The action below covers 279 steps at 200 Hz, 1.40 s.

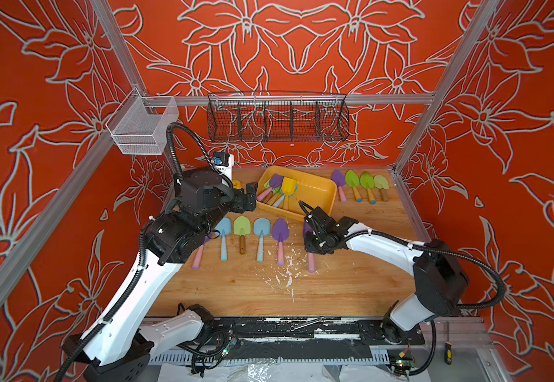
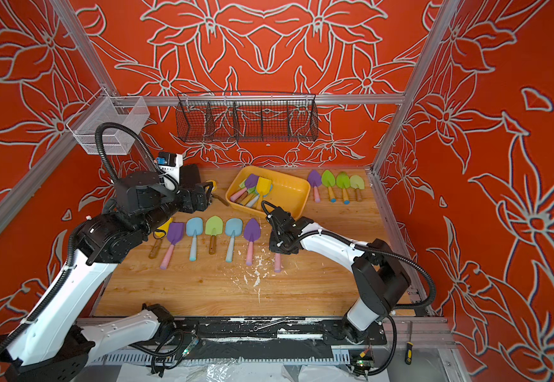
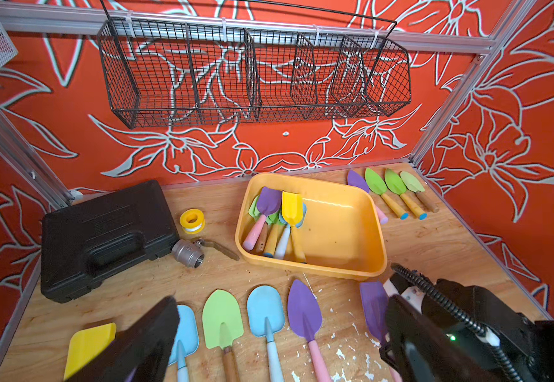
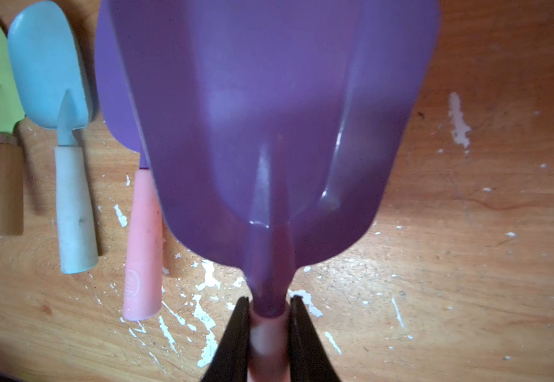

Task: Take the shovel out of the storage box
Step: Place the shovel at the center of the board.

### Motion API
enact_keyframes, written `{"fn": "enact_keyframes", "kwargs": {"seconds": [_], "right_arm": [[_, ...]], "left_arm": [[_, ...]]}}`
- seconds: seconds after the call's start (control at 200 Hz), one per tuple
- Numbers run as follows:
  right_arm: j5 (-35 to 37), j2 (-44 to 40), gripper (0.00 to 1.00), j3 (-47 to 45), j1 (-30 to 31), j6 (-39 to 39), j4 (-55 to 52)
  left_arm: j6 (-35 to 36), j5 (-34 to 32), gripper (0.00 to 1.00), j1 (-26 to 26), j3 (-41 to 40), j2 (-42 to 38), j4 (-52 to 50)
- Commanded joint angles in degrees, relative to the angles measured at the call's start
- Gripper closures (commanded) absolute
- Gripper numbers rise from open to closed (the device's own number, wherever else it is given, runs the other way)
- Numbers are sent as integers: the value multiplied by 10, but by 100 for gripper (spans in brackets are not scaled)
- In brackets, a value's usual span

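Shovel (image 4: 269,115), glossy purple, flared blade, pink-handled

Storage box (image 3: 335,231): yellow-orange, on the wooden table near the back wall.
Contents: shovels heaped at one end; purple shovel (image 3: 268,201) and yellow shovel (image 3: 291,206) on top.
Tape roll (image 3: 192,221), metal valve (image 3: 188,253): between the box and the black tool case (image 3: 103,238).
Front row (image 3: 265,314): blue, green, blue and purple shovels, flat, near the box's front rim.
Back row (image 3: 375,182): four shovels beside the box's far corner.
Wire basket (image 3: 252,72): on the wall above the box.
Left gripper (image 3: 281,301): jaws spread wide over the front row.
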Motion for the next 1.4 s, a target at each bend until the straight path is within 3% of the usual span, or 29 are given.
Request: {"fn": "enact_keyframes", "kwargs": {"seconds": [0.0,0.625,1.391], "right_arm": [[2,23,100,19,13,27,9],[29,147,100,141,16,-25,-27],[45,209,100,156,6,-18,-41]], "left_arm": [[-5,-6,3,4,-7,-12,-6],[-3,-29,3,4,-19,-42,-21],[0,-41,3,4,-32,-44,-22]]}}
